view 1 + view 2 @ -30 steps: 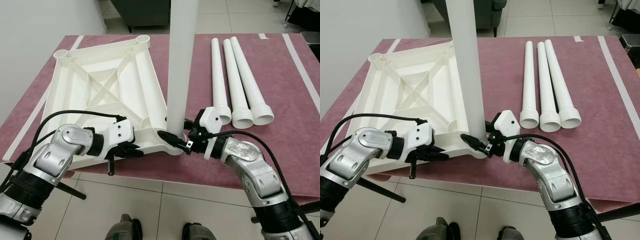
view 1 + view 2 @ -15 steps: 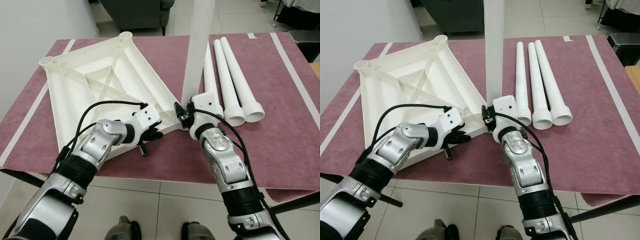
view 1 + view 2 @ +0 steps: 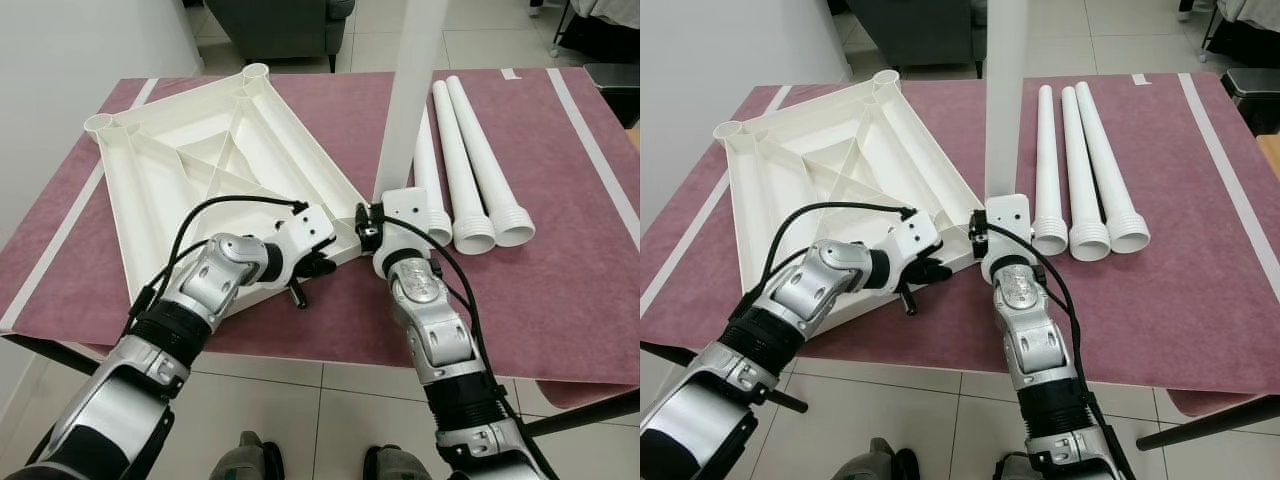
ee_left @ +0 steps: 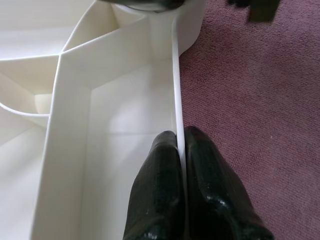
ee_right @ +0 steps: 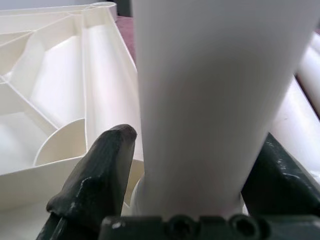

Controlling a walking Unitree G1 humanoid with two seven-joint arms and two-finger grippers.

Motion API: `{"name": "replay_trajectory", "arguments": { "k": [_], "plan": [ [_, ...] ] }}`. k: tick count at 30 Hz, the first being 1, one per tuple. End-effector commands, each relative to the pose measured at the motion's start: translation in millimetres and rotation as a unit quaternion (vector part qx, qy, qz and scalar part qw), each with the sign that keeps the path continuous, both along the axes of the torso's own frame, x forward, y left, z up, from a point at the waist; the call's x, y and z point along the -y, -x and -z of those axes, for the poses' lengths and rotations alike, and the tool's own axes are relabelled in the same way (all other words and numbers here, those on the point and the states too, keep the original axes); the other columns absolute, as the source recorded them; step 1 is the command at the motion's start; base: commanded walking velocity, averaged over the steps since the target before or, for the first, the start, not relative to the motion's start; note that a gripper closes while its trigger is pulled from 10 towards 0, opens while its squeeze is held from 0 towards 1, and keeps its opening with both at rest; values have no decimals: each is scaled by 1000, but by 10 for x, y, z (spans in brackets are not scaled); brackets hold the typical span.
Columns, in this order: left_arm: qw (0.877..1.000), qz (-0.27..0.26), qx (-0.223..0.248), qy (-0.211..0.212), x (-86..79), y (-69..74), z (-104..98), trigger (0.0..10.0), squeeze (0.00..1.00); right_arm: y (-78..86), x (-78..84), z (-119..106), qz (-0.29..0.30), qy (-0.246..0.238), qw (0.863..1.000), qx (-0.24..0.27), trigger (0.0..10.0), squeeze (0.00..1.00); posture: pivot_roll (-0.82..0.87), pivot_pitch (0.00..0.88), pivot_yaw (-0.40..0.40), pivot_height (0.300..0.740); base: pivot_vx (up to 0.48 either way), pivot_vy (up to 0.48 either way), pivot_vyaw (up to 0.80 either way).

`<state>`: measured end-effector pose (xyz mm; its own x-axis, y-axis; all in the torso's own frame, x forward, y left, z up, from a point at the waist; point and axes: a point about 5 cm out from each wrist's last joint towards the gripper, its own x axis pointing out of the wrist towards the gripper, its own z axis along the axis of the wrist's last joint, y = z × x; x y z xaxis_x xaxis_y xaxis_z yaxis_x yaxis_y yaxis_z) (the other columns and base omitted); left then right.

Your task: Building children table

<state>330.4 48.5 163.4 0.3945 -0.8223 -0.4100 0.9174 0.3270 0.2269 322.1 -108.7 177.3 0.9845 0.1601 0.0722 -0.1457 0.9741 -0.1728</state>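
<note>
No readable text, labels, brand marks, numbers or signs appear anywhere in these views. The white plastic tabletop (image 3: 210, 170), the white table legs (image 3: 470, 160) and the maroon cloth (image 3: 560, 270) beneath them all show plain, unmarked surfaces, apart from the white strips across the cloth.

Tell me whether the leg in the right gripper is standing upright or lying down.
Upright. The white leg rises steeply from the near corner socket of the upturned tabletop, the right gripper open around its base; three spare legs lie flat beside it.
</note>
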Motion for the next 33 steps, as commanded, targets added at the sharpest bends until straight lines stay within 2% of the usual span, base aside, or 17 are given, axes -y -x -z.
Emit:
{"name": "replay_trajectory", "arguments": {
  "k": [1,2,5,6,10,12,13,14,16,17,18,19,22,23,25,26,33],
  "plan": [
    [996,38,67,45,100,37,-362,0,0,45,-127,136,-51,-10,998,-34,10000,0,-10,130,140,740,0,0,0],
    [995,56,68,41,9,93,-360,0,0,65,-89,6,-91,-13,996,-3,10000,0,-10,130,140,740,0,0,0],
    [994,75,68,36,-78,157,-359,0,0,87,-36,-96,-121,-7,992,20,10000,0,-6,131,138,740,0,0,0],
    [992,103,64,24,-208,254,-340,0,0,123,45,-192,-154,12,987,40,10000,0,-2,132,136,740,0,0,0],
    [988,143,54,0,-383,397,-292,0,0,185,129,-277,-201,43,977,54,10000,0,-2,132,134,740,0,0,0],
    [986,158,45,-10,-460,458,-264,0,0,226,137,-285,-229,54,971,52,10000,0,-3,134,133,740,0,0,0],
    [985,168,39,-23,-538,503,-233,0,0,286,126,-267,-265,68,961,43,10000,0,-3,134,133,740,0,0,0],
    [985,168,39,-23,-538,503,-233,0,0,286,126,-267,-265,68,961,43,10000,0,-3,134,133,740,0,0,0],
    [983,179,28,-41,-671,559,-206,0,0,443,74,-185,-347,90,934,11,10000,0,0,135,129,740,0,0,0],
    [983,179,28,-41,-671,559,-206,0,0,443,74,-185,-347,90,934,11,10000,0,0,135,129,740,0,0,0],
    [982,181,25,-49,-719,575,-201,0,0,512,53,-138,-380,96,920,-5,10000,0,2,135,127,740,0,0,0],
    [982,181,25,-49,-719,575,-201,0,0,512,53,-138,-380,96,920,-5,10000,0,2,135,127,740,0,0,0],
    [981,181,23,-59,-767,595,-196,0,0,582,35,-86,-413,103,905,-20,10000,0,3,135,126,740,0,0,0],
    [981,180,23,-61,-781,603,-195,0,0,606,23,-66,-425,102,899,-25,4980,0,1,135,126,740,0,0,0],
    [982,180,22,-61,-788,607,-195,0,0,620,15,-54,-431,101,896,-27,4980,0,1,135,126,740,0,0,0],
    [982,178,23,-60,-790,610,-199,0,0,631,9,-43,-437,99,893,-29,0,0,2,135,126,740,0,0,0],
    [984,169,28,-42,-730,591,-221,0,0,600,1,10,-421,84,903,-35,0,0,-3,134,127,740,0,0,0]
  ]
}}
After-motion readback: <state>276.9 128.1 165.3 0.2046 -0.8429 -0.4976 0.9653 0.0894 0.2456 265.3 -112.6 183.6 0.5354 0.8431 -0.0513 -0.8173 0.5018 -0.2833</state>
